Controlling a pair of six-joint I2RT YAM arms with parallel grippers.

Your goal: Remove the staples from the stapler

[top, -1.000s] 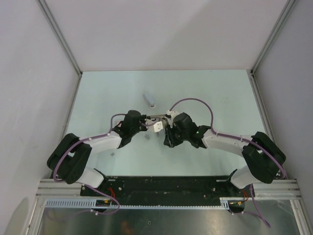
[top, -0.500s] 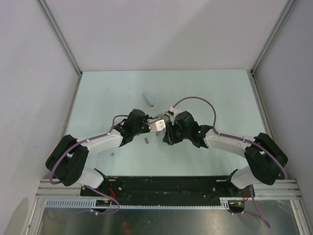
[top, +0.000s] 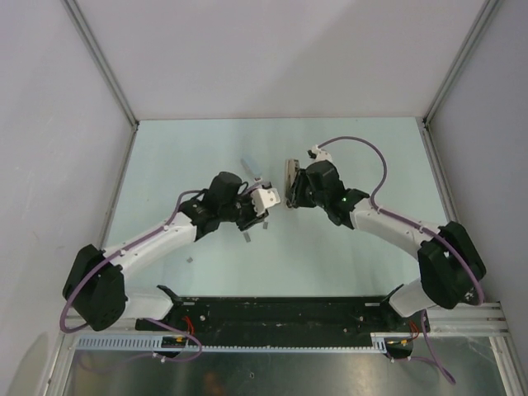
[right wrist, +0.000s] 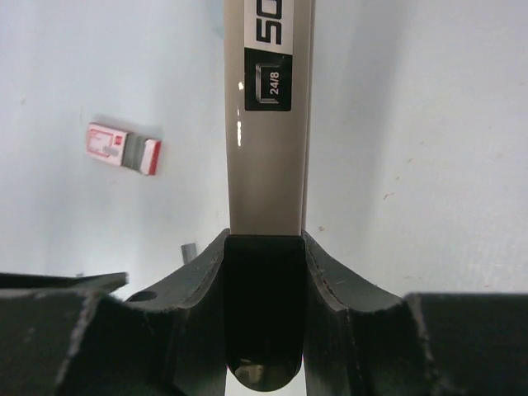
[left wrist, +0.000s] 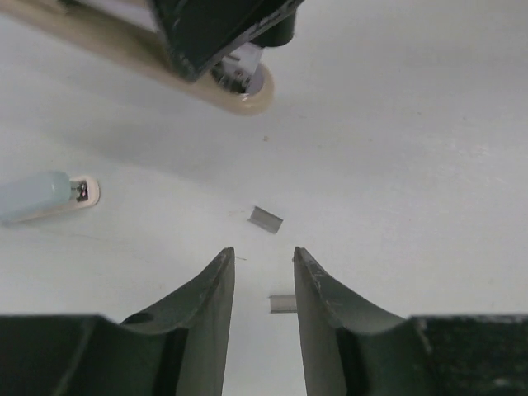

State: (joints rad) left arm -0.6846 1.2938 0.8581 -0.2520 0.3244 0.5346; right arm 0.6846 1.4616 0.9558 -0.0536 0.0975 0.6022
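The stapler [right wrist: 266, 124], a long beige bar printed "24/8", is held above the table by my right gripper [right wrist: 266, 239], which is shut on one end. In the top view it shows as a thin brownish bar [top: 289, 183] in the right gripper [top: 293, 180]. Its metal-tipped held end shows in the left wrist view [left wrist: 241, 92]. My left gripper [left wrist: 264, 252] is open and empty, just left of the stapler in the top view [top: 256, 216]. Short staple strips [left wrist: 266, 219] lie on the table under and ahead of it.
A small pink-and-white block [right wrist: 124, 148] with a red end lies flat on the table beside the stapler. I cannot pick it out in the top view. A pale blue piece [top: 252, 169] with a beige end [left wrist: 41, 196] lies farther back. Another staple piece [top: 246, 238] lies nearer the bases.
The two grippers were close together at the stapler. The right gripper has carried the stapler forward and up. The left gripper has moved a little toward the bases, and the grippers are now apart.
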